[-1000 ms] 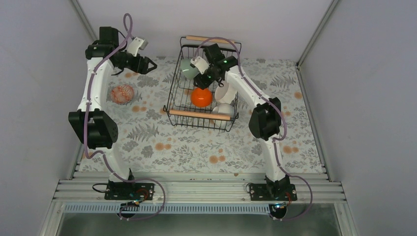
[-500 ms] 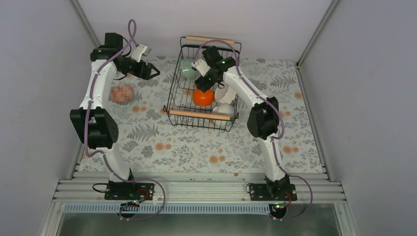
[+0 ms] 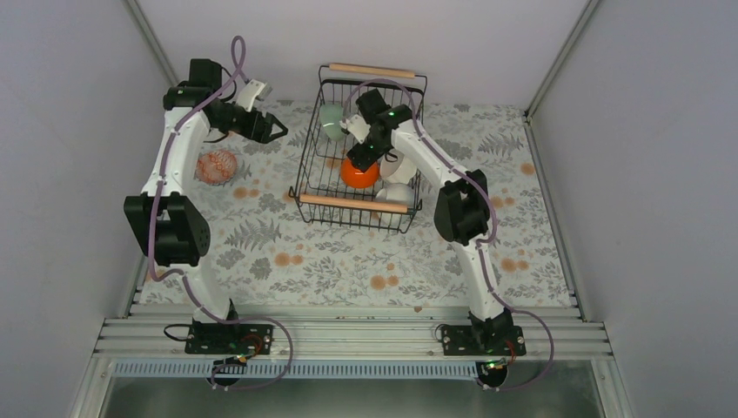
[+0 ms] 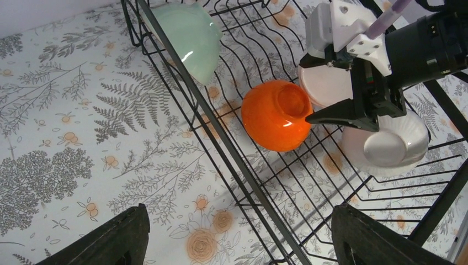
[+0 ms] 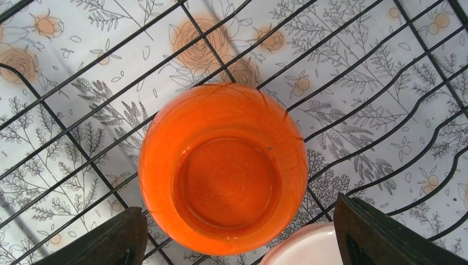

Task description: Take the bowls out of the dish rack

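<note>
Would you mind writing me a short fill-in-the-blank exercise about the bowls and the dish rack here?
1. The right arm's jaws are ___, not shut, over the orange bowl.
2. The patterned bowl sits outside the dish rack, on the ___.
3. The dish rack has ___ wooden handles.
Missing words: open; table; two.

mint bowl [image 4: 190,36] 1 | orange bowl [image 5: 221,176] 1 | white bowls [image 4: 386,146] 2 | patterned bowl [image 3: 217,165] 1 | dish rack [image 3: 352,202] 1
</note>
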Action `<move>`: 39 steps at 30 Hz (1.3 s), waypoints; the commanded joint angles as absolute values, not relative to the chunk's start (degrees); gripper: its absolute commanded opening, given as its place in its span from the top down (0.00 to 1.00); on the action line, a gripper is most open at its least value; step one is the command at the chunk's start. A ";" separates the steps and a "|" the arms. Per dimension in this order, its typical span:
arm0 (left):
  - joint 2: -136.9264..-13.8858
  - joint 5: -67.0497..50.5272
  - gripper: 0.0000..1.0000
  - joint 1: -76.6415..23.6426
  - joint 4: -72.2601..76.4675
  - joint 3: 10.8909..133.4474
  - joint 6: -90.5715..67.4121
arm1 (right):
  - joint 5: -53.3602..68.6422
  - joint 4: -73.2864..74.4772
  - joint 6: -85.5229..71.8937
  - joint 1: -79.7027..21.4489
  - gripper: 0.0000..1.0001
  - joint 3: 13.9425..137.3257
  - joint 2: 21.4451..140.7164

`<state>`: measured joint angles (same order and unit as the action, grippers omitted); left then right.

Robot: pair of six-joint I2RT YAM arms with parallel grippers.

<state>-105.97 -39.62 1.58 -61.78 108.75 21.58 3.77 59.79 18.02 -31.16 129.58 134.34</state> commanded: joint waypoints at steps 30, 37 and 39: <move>-101.41 -40.69 0.00 0.63 -60.67 106.79 20.92 | 0.99 59.82 18.90 -33.49 0.26 130.55 139.30; -100.85 -40.78 0.00 0.64 -60.68 106.68 21.01 | 0.72 58.82 19.08 -33.41 0.26 130.87 139.20; -100.81 -41.01 0.00 0.59 -60.71 106.54 21.06 | 0.66 58.68 19.07 -33.45 0.25 131.14 139.22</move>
